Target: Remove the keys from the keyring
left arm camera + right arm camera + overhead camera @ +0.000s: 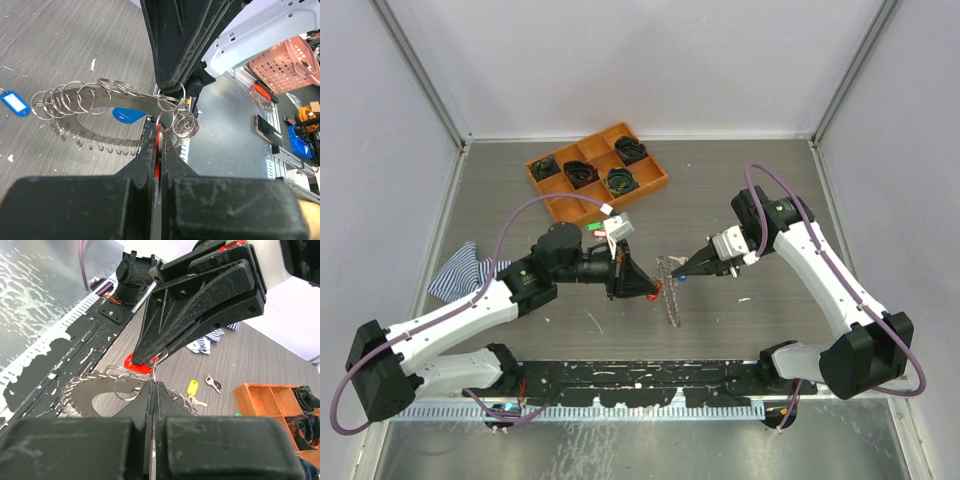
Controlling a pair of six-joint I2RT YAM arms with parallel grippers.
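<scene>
The grey table (pixel 770 200) carries an orange divided tray (pixel 658 181) toward its far edge and a striped cloth (pixel 460 272) by its left edge. Near the middle, nearer the near edge, the 2 arms meet tip to tip. Between them hangs the keyring (pixel 669 290), a toothed metal crescent strung with many small split rings, apparently lifted off the table and turned edge-on to the overhead camera.

The right gripper (pixel 686 271) is pressed together on the keyring at 1 of its split rings. The left gripper (pixel 645 287) is pinched flat on a red key tag (pixel 137 363). A yellow-tagged key (pixel 193 388), a bare key (pixel 213 382) and a blue tag (pixel 15 103) lie loose on the table.

The risk lies in the pull. Both holds are thin, so the smooth tag could slide out of the left fingers. A straight tug could also spread the split ring instead of threading the key off. If the right pinch slips, the whole keyring drops and swings.
</scene>
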